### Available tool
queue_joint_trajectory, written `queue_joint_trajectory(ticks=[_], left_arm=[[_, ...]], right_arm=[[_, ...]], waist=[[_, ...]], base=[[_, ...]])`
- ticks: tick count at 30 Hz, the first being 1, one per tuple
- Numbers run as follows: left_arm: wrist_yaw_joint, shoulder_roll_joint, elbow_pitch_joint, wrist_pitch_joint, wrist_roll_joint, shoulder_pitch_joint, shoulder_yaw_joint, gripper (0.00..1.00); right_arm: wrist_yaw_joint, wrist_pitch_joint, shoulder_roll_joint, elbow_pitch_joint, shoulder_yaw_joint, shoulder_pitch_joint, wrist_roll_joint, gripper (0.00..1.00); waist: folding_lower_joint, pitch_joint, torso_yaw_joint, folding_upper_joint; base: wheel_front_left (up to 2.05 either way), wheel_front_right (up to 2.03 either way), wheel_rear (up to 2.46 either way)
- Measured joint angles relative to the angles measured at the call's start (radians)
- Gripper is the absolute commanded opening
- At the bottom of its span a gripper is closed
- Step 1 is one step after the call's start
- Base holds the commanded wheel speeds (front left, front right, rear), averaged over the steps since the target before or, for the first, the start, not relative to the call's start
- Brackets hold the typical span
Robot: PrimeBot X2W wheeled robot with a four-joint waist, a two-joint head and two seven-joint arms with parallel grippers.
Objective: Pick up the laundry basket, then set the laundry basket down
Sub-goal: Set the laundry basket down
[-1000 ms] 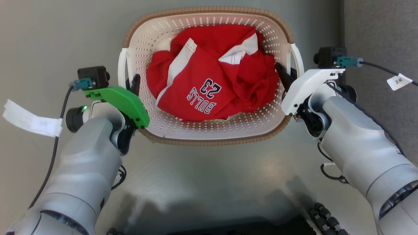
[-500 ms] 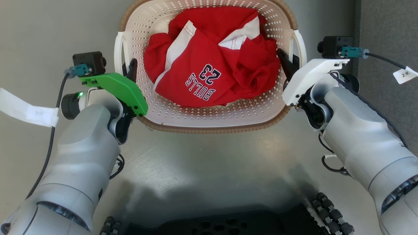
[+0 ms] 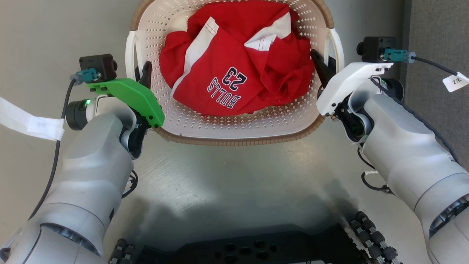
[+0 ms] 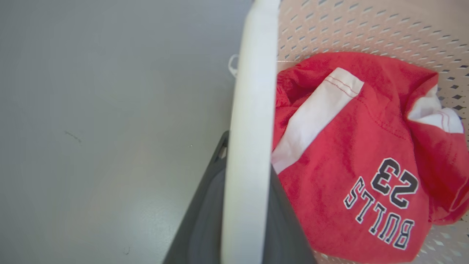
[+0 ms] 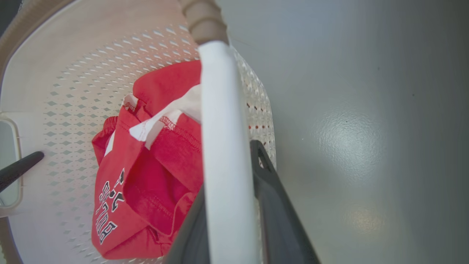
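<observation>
So the left gripper [image 3: 142,73] had its fingers [image 4: 205,220] pinched tight on the left loop handle [image 4: 249,146] of the laundry basket [image 3: 234,141], one finger outside the loop and one inside it. The basket was dead centre between both arms over the grey floor [image 3: 234,183], with a red jersey [image 3: 234,66] piled inside. Couldn't tell if it was actually touching down. The right gripper [image 3: 324,62] was clamped on the right handle [image 5: 223,146] the same way.

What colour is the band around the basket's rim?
The rim band is brown with a woven look; the head view shows it best.
</observation>
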Motion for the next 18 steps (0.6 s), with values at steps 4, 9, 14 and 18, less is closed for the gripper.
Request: queue_joint_trajectory(ticks=[4,9,14,18], left_arm=[[0.0,0.0,-0.001,-0.003,0.003,-0.006,0.001,0.0],[0.0,0.0,-0.001,-0.003,0.004,-0.016,0.001,0.0],[0.0,-0.001,-0.001,-0.003,0.004,-0.019,0.002,0.47],[0.0,0.0,-0.001,-0.003,0.004,-0.019,0.003,1.0]], right_arm=[[0.0,-0.008,-0.002,0.0,0.002,-0.01,0.001,0.0],[0.0,-0.016,-0.005,0.001,0.008,-0.02,0.007,0.0],[0.0,-0.021,-0.004,0.002,0.011,-0.023,0.011,0.79],[0.021,-0.027,0.009,-0.005,0.016,-0.034,0.018,1.0]], waist=[[-0.0001,0.008,0.0,0.0],[-0.0001,0.014,0.0,0.0],[-0.0001,0.018,0.0,0.0],[-0.0001,0.019,-0.001,0.0]], base=[[0.0,0.0,0.0],[0.0,0.0,0.0],[0.0,0.0,0.0],[0.0,0.0,0.0]])
